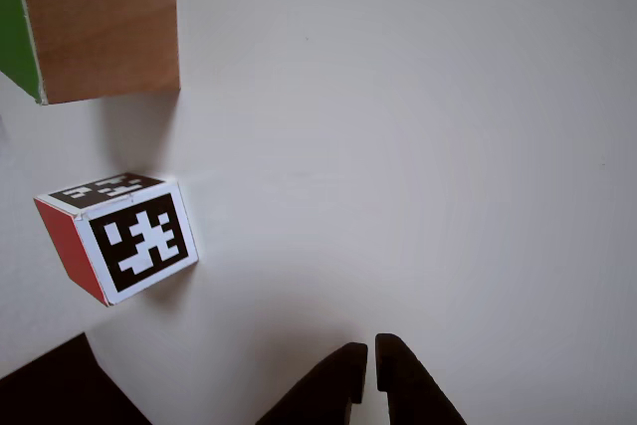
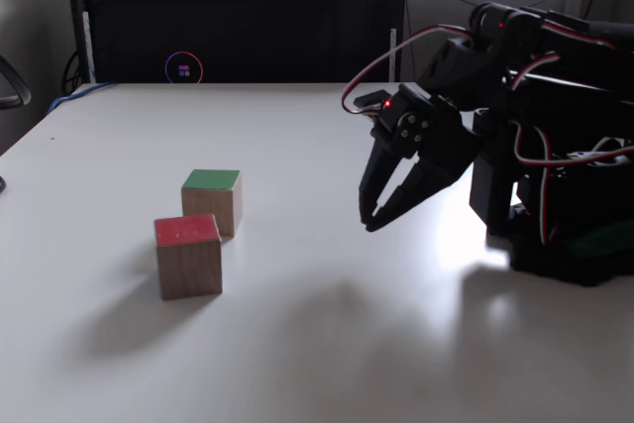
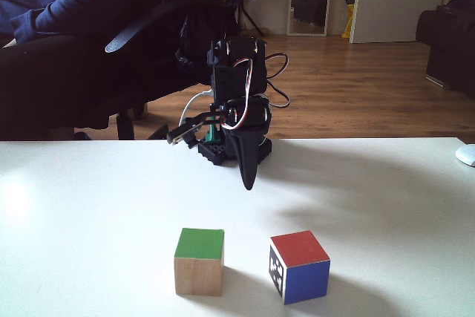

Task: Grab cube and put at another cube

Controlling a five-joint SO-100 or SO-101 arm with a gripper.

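Approach step: claw (image 2: 370, 219) is held nearly closed, empty (above bench (image 2: 297, 344)). Cube (image 2: 212, 200) sits just beside another cube (image 2: 188, 256). Opening and reach toward cube are needed next.

cube (image 1: 100, 22): cut by top-left edge | end effector (image 1: 366, 370): base cropped at bottom edge

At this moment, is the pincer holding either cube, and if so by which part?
Nothing is held. The pincer hangs above the table with its fingers nearly together and nothing between them, apart from the green-faced wooden cube and the marker-patterned cube, both resting on the table.
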